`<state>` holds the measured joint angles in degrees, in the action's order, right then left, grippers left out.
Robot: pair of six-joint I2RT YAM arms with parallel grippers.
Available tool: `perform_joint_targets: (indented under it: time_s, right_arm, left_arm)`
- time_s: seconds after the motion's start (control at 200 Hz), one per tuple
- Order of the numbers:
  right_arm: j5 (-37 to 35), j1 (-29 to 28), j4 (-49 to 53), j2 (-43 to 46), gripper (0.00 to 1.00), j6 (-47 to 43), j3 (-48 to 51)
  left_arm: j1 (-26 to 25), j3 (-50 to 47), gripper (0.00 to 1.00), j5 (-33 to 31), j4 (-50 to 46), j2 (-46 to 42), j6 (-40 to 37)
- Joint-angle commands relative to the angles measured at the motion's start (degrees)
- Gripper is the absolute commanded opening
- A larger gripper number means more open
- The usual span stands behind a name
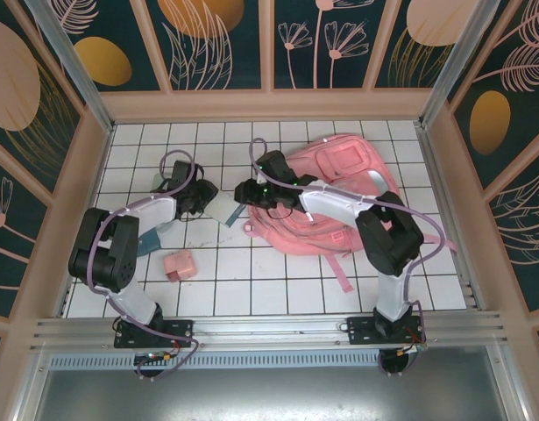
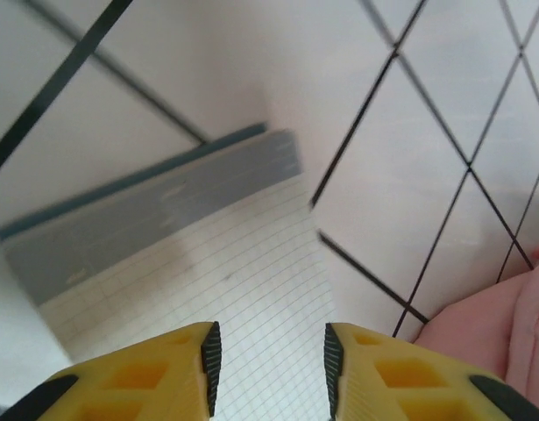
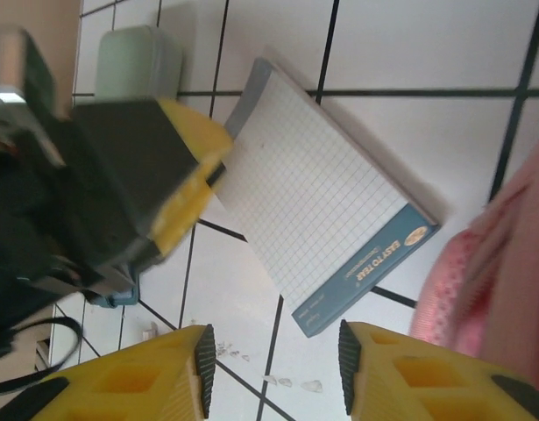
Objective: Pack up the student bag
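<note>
The student bag (image 1: 339,189) is a big soft pink backpack lying flat at the right of the tiled table; its pink fabric also shows in the left wrist view (image 2: 497,338) and the right wrist view (image 3: 506,263). A squared notepad (image 1: 223,211) with a blue binding strip lies on the tiles just left of the bag. My left gripper (image 1: 208,200) is open at the pad's left end, the gridded paper (image 2: 225,263) showing between its pads, and a yellow finger (image 3: 192,171) overlaps that end. My right gripper (image 3: 274,338) hovers open by the pad's (image 3: 313,202) blue end, gripping nothing.
A small pink box (image 1: 179,263) sits on the tiles near the left arm. A blue-grey flat item (image 1: 151,241) lies under the left forearm, and a pale green case (image 3: 138,61) stands beyond the pad. Wooden walls ring the table.
</note>
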<state>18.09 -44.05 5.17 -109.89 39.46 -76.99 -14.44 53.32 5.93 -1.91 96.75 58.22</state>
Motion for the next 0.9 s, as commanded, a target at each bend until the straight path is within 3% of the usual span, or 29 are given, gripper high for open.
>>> perform_joint_targets:
  time_s: [0.0,0.13,0.305,0.535,0.896]
  right_arm:
    - [0.3,-1.8,-2.2,-2.7,0.43,3.8,-3.0]
    - [-1.0,-3.7,-0.7,-5.8,0.42,5.2,-5.2]
    - [-1.6,-4.6,1.8,-9.5,0.45,8.2,-6.4]
    - [-4.8,-4.6,7.2,-12.6,0.51,10.4,-9.1]
    - [-10.3,-3.4,14.3,-14.5,0.55,13.0,-11.3]
  left_arm:
    - [2.3,5.0,0.40,-1.5,-6.2,1.1,-10.0]
    - [3.9,9.4,0.41,-1.5,-7.7,6.5,-17.1]
    - [6.4,11.7,0.41,-0.6,-7.5,11.7,-20.0]
    - [6.8,8.9,0.40,3.9,-5.3,13.4,-18.1]
    - [6.7,-4.2,0.38,8.5,-0.8,6.9,-12.7]
